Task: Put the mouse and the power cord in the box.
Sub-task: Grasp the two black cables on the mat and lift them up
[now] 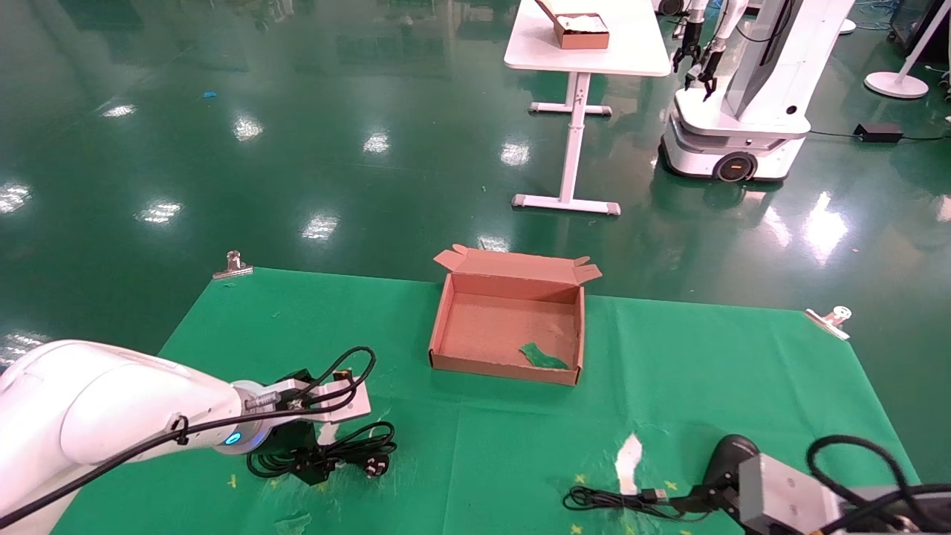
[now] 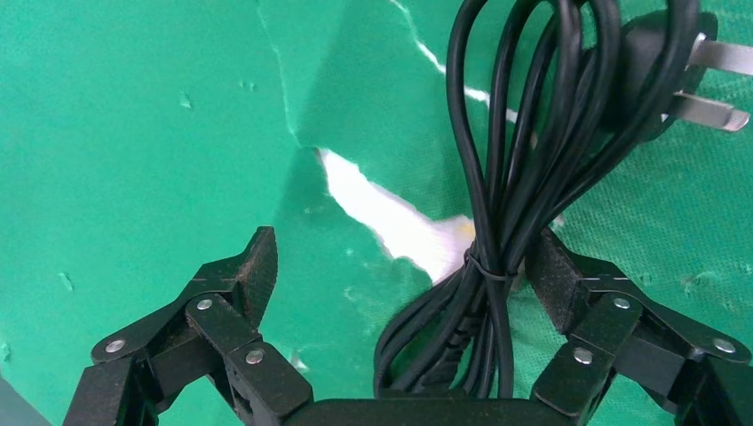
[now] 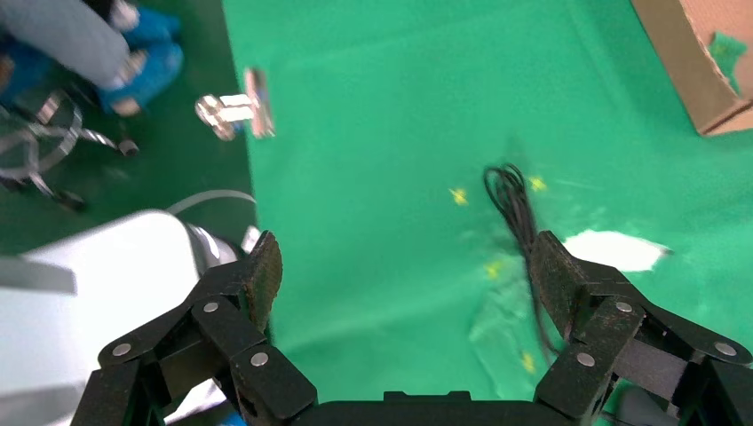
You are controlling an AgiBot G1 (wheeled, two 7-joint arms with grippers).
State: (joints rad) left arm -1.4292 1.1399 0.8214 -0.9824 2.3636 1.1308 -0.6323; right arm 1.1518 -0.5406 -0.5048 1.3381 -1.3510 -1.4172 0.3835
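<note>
The power cord (image 1: 349, 450) lies in a tied black coil at the front left of the green cloth, its pronged plug (image 1: 376, 467) pointing right. My left gripper (image 1: 310, 467) is down over it and open. In the left wrist view the power cord (image 2: 497, 213) runs between the fingers, close to one pad (image 2: 552, 273), while the other pad (image 2: 259, 264) stands well apart. The mouse (image 1: 731, 455) sits at the front right, and its thin cable (image 1: 605, 499) trails left. Beside the mouse, my right gripper (image 1: 709, 496) is open and holds nothing (image 3: 408, 275). The box (image 1: 446, 327) stands open mid-table.
A green scrap (image 1: 546, 357) lies inside the box. The cloth has a white tear (image 1: 630, 455) near the mouse cable. Metal clips (image 1: 232, 265) (image 1: 831, 319) pin the cloth's far corners. Beyond are a white table (image 1: 587, 52) and another robot (image 1: 743, 111).
</note>
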